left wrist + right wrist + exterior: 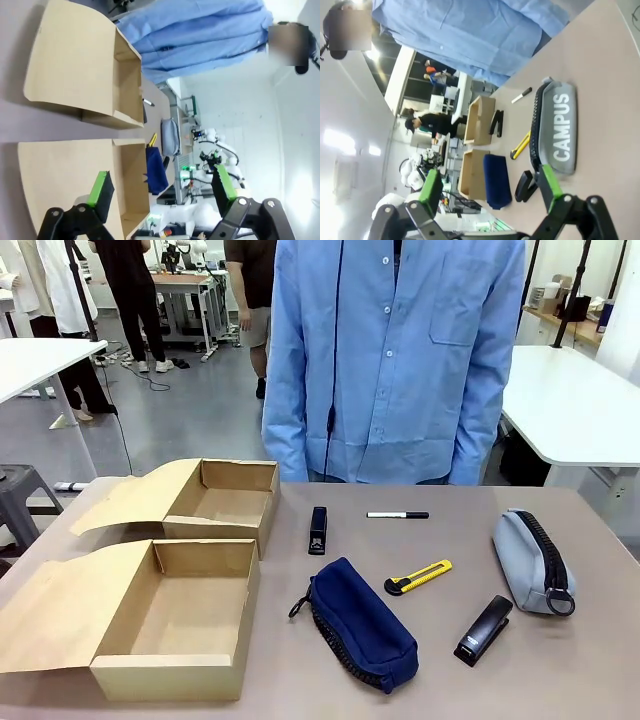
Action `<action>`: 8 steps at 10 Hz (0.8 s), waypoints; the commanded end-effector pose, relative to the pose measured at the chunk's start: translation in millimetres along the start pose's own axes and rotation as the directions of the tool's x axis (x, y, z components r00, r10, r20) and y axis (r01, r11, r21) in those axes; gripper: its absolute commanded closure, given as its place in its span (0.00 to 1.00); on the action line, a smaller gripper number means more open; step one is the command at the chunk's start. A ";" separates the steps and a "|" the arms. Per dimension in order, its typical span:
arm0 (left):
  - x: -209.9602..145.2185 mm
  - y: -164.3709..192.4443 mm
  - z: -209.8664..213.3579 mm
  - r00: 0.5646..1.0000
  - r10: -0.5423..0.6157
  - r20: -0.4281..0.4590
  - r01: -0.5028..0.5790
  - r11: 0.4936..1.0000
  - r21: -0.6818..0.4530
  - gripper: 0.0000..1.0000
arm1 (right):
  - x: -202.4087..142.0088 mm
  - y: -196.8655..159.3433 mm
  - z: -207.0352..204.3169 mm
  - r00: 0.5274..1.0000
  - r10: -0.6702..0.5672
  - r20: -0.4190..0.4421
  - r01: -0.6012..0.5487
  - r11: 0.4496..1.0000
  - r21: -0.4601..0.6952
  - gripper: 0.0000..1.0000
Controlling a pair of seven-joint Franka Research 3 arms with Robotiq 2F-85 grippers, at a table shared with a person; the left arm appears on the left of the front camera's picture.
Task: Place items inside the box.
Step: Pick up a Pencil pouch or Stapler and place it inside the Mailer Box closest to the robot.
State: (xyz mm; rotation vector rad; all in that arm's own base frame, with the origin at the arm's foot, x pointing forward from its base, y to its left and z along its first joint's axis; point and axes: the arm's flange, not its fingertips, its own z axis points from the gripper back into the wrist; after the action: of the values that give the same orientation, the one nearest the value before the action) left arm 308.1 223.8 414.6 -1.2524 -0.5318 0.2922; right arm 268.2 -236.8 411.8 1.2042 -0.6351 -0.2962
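plainly left gripper [161, 186] and right gripper [489, 184] gape wide; both empty

the front view looks from the robot's side, raised and fairly near, across the tabletop [300, 680] at a person [400, 360] standing at its far edge. both wrist views are rolled sideways and look slantwise over the tabletop: one past the left fingers [100, 187] over the cardboard boxes [75, 65], the other past the right fingers [431, 187] along the grey campus pouch [560, 127]. all three views share the navy pouch [360, 620], the boxes and the person.
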 end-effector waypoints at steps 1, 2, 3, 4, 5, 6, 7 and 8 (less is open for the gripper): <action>-3.6 -3.3 7.9 0.999 -0.044 -0.008 0.044 0.999 0.003 0.00 | -1.4 5.8 6.2 0.999 0.044 0.023 -0.044 0.999 0.003 0.00; -3.6 -3.3 7.9 0.999 -0.044 -0.008 0.044 0.999 0.003 0.00 | -1.4 5.8 6.2 0.999 0.044 0.023 -0.044 0.999 0.003 0.00; -3.6 -3.3 7.9 0.999 -0.044 -0.008 0.044 0.999 0.003 0.00 | -1.4 5.8 6.2 0.999 0.044 0.023 -0.044 0.999 0.003 0.00; -3.6 -3.3 7.9 0.999 -0.044 -0.008 0.044 0.999 0.003 0.00 | -1.8 7.1 3.6 1.000 0.013 -0.004 -0.013 1.000 -0.009 0.00; -3.6 -3.3 7.9 0.999 -0.044 -0.008 0.044 0.999 0.003 0.00 | -5.6 25.3 -15.7 0.996 0.071 -0.057 -0.078 0.988 -0.130 0.00; -3.6 -3.3 7.9 0.999 -0.044 -0.008 0.044 0.999 0.003 0.00 | -7.5 42.9 -41.7 0.980 0.130 -0.150 -0.161 0.963 -0.217 0.00; -3.6 -3.3 7.9 0.999 -0.044 -0.008 0.044 0.999 0.003 0.00 | -4.9 57.8 -68.1 0.970 0.134 -0.201 -0.195 0.926 -0.324 0.00; -3.6 -3.3 7.9 0.999 -0.044 -0.008 0.044 0.999 0.003 0.00 | -4.0 71.1 -92.1 0.957 0.151 -0.246 -0.246 0.874 -0.420 0.00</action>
State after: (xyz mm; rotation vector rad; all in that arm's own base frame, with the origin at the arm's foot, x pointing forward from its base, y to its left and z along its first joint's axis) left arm 300.7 225.8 417.2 -1.2246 -0.5274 0.2720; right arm 312.3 -172.2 453.5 0.8374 -0.5337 -0.1402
